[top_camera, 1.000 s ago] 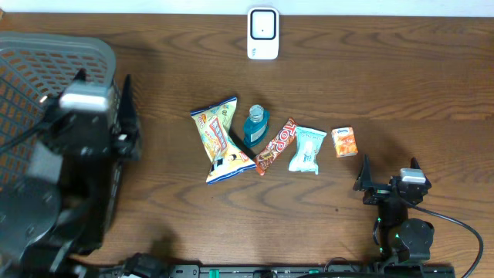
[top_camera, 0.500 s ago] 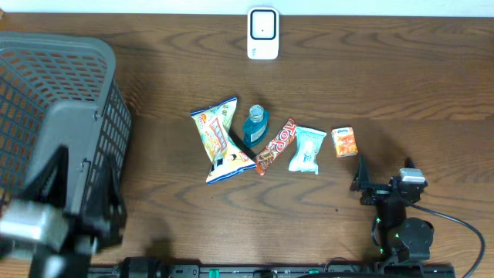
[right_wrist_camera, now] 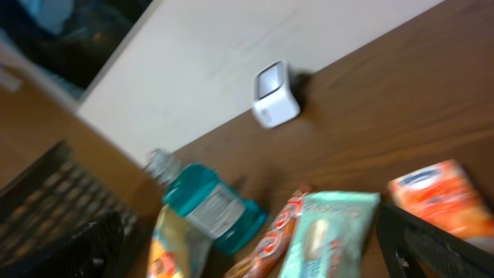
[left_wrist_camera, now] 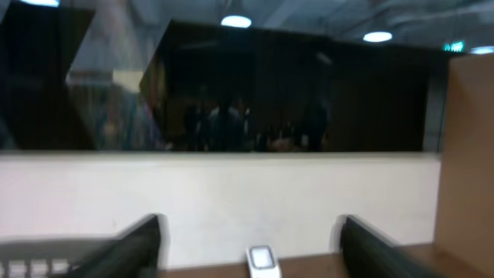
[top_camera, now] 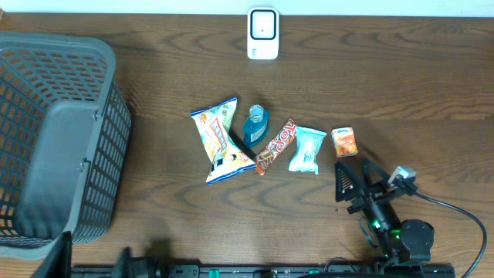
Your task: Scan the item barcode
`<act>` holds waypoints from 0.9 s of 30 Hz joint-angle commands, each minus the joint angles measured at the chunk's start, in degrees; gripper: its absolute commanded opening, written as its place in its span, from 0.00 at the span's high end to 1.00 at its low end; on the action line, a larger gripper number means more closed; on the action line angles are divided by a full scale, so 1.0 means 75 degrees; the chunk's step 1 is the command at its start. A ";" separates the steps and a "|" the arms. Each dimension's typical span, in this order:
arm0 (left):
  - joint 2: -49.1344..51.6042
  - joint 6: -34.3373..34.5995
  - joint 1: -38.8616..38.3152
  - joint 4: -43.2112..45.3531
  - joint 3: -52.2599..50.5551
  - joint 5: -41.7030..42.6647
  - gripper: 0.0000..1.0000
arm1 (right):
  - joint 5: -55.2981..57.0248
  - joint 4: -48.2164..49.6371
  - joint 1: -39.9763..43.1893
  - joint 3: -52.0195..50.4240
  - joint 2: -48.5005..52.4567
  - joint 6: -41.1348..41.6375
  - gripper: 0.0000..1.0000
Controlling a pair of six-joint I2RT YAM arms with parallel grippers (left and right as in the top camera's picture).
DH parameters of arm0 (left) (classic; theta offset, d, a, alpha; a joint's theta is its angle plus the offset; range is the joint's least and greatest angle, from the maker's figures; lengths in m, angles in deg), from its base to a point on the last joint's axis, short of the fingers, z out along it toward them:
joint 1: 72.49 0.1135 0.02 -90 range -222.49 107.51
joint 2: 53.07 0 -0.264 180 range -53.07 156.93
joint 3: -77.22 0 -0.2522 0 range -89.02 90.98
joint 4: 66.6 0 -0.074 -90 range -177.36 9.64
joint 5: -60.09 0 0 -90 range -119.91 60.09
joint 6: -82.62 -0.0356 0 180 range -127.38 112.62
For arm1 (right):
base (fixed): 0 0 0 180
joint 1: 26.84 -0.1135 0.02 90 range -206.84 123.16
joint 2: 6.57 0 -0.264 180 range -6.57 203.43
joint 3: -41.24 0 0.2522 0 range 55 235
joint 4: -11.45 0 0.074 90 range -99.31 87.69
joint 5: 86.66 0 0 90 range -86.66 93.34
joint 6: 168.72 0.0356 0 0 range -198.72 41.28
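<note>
The right hand is spread wide and empty, and the left hand gapes too, holding nothing. On the wood-grain tabletop stands a grey lattice basket, far left. Mid-table lie a crinkly snack bag, a glossy bar, a pale pouch, a teal bottle and a small orange carton — the carton nearest the right hand. A rounded white scanner sits at the far edge.

overhead sharp, even light; wrist cams blurred; ceiling lamps glare, l wrist
</note>
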 commanded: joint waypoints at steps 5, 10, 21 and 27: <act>-0.0009 0.0125 0.0431 0.0490 -0.0105 -0.0163 0.00 | -0.1425 -0.0020 -0.0061 -0.0006 -0.0006 0.0367 0.01; -0.0006 0.0128 0.0431 0.1591 -0.0102 -0.0720 0.01 | -0.1233 0.0178 -0.0061 -0.0006 -0.0006 0.0539 0.01; -0.0026 0.0041 0.0428 0.0251 -0.0111 -0.1023 0.01 | 0.1722 -0.0055 -0.0061 -0.0006 0.0009 0.0574 0.01; -0.0023 0.0044 0.0428 -0.0930 -0.0181 -0.1020 0.01 | 0.3946 -0.0187 -0.0061 -0.0006 0.0076 0.0769 0.01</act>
